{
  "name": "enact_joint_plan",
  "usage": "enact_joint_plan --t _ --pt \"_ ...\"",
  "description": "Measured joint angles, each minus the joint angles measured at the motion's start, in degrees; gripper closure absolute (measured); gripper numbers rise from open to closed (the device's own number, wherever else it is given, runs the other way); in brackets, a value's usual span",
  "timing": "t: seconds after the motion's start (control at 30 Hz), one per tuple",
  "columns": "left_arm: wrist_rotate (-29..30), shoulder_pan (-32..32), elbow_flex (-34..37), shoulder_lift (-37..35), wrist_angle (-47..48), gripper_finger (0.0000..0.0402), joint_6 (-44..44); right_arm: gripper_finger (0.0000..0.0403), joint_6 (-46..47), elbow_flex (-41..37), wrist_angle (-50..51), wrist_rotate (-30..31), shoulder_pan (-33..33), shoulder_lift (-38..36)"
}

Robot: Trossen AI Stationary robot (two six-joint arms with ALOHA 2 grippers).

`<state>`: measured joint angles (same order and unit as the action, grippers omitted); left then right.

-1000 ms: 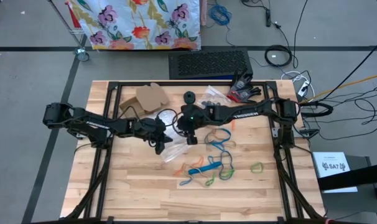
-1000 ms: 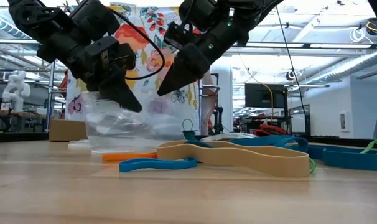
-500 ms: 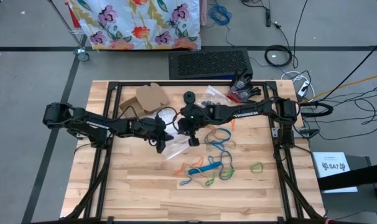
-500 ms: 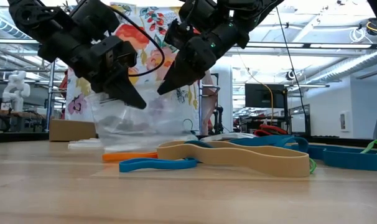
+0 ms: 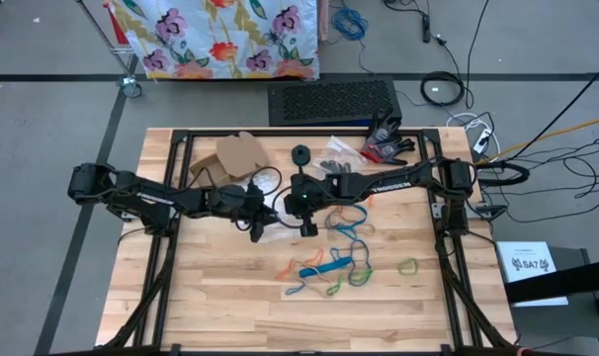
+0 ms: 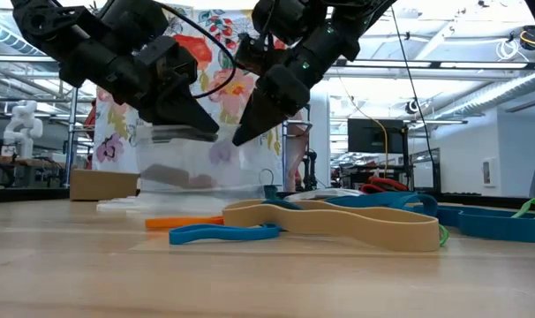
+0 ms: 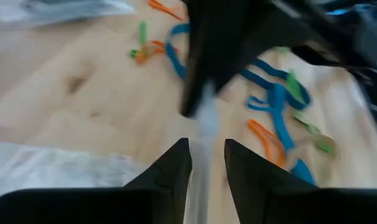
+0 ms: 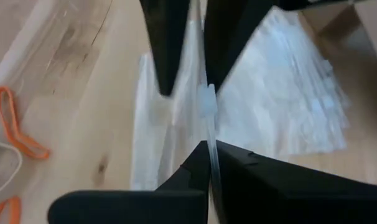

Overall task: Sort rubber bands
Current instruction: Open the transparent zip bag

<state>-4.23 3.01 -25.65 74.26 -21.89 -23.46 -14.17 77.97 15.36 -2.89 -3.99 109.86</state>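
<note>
A clear plastic bag [image 6: 197, 163] hangs between my two grippers over the middle of the table. My right gripper [image 6: 246, 134] is shut on its top edge. My left gripper [image 7: 207, 163] is open, with a finger on each side of the same edge [image 7: 204, 124]. From above, the left gripper [image 5: 259, 230] and the right gripper [image 5: 306, 225] stand close together. The rubber bands [image 5: 334, 262] lie loose on the wood just in front of them, in blue, orange and green. A single green one [image 5: 408, 265] lies farther right. In the low view a tan band [image 6: 338, 225] and a blue one [image 6: 223, 232] lie nearest. My left gripper has the bag's edge running through the gap between its fingers; I cannot tell whether either finger touches it. My right gripper pinches the bag's top edge [image 8: 207, 102] between its two fingers, slanting down from the table's right side. The bag hangs below the fingers, roughly upright.
Cardboard pieces [image 5: 238, 153], a black round part [image 5: 301, 154], more clear bags [image 5: 335, 148] and black-and-red gloves [image 5: 386, 146] lie along the far edge. A flat pile of clear bags [image 8: 294, 106] lies on the wood under the grippers. Bare wood shows at the near left.
My right gripper has shut on the bag's top edge and shifted slightly down. My left gripper has tipped up and parted its fingers. The bag, held up by my left gripper before, now hangs straighter with its top edge drawn level.
</note>
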Motion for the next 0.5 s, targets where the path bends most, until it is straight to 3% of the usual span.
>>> enact_joint_plan --t 0.1,0.5 --pt "-1.5 0.0 0.0 -0.1 -0.2 0.0296 1.4 0.0403 1.7 0.0 0.9 0.0 0.1 0.0" --pt "1.3 0.0 0.0 -0.4 -4.8 0.0312 9.3 0.0403 1.9 0.0 -1.6 0.1 2.2 0.0"
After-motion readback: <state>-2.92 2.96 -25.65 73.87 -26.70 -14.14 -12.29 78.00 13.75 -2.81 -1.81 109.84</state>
